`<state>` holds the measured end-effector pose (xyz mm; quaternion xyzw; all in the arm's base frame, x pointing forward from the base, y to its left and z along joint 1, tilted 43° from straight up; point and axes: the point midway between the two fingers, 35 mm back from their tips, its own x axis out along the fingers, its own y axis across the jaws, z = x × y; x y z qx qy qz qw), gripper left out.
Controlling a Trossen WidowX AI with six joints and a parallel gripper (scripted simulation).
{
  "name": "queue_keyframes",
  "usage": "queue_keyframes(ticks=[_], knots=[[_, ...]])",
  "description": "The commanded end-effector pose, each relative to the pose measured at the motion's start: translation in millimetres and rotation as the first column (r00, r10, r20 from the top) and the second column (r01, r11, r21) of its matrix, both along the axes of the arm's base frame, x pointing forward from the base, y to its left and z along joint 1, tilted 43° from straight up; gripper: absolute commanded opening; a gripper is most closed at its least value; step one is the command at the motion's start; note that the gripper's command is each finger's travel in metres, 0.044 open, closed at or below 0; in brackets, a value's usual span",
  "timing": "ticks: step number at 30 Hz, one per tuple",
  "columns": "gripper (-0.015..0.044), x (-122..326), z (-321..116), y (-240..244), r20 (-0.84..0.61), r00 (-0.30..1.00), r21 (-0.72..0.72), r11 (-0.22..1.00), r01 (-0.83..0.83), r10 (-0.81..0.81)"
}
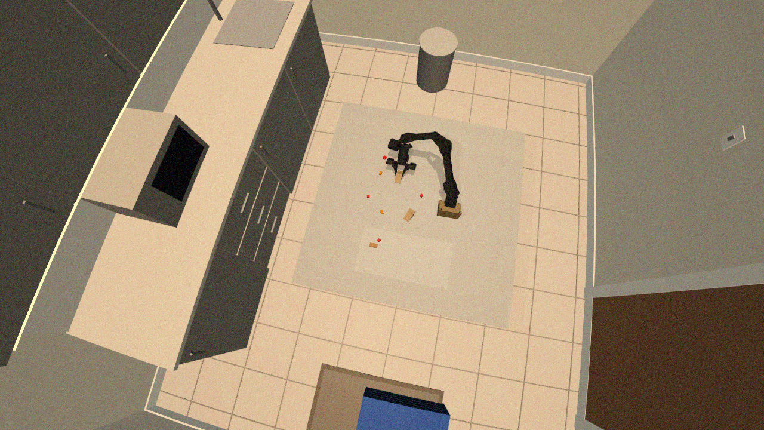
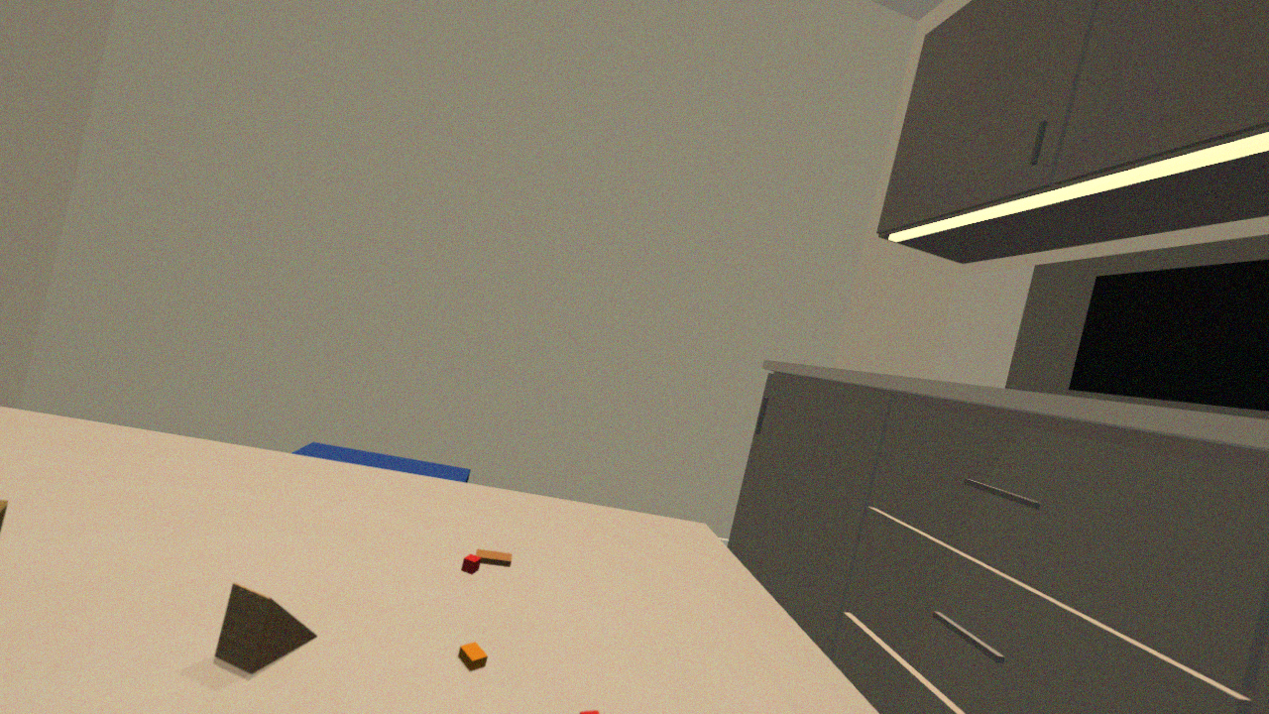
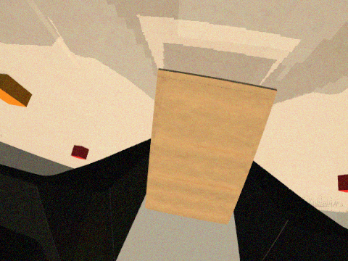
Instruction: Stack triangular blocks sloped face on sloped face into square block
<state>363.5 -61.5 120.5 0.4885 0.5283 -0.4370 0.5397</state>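
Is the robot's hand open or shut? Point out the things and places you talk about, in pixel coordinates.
Shut on a wooden block (image 1: 398, 177) (image 3: 206, 145): in the wrist view, the hand's (image 1: 399, 173) (image 3: 201, 177) black fingers press against both its sides.

At nine o'clock from above, a pale counter (image 1: 144, 256) stood against the wall; a grey cylinder (image 1: 435, 66) occupied twelve o'clock on tiled flooring (image 1: 368, 315).

Tan triangular wooden block (image 1: 398, 178) (image 3: 206, 145) between black gripper (image 1: 399, 174) (image 3: 196, 153) fingers. Second tan triangular wooden block (image 1: 408, 215) (image 2: 259, 632) on pale flat table (image 1: 480, 267) (image 2: 621, 612) (image 3: 109, 109), apart. Red cube (image 1: 378, 240) (image 2: 470, 564) beside small tan rectangular block (image 1: 373, 245) (image 2: 497, 558).
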Motion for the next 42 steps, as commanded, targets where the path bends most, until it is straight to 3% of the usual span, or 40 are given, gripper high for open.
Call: queue_keyframes(ticks=[1,15,27,35,42], knots=[[0.0000,1.1,19.9,14.9,0.019,1.000,-0.005,1.000,-0.004,0.004],[0.0000,-12.2,65.8,57.9,0.018,1.000,-0.002,1.000,-0.003,0.003],[0.0000,-12.6,62.2,57.8,0.008,1.000,-0.003,1.000,-0.004,0.004],[0.0000,-16.5,50.6,61.5,-0.008,0.992,-0.199,0.972,0.125,-0.129],[0.0000,-18.2,45.7,65.4,0.062,0.970,-0.376,0.895,0.239,-0.233]])
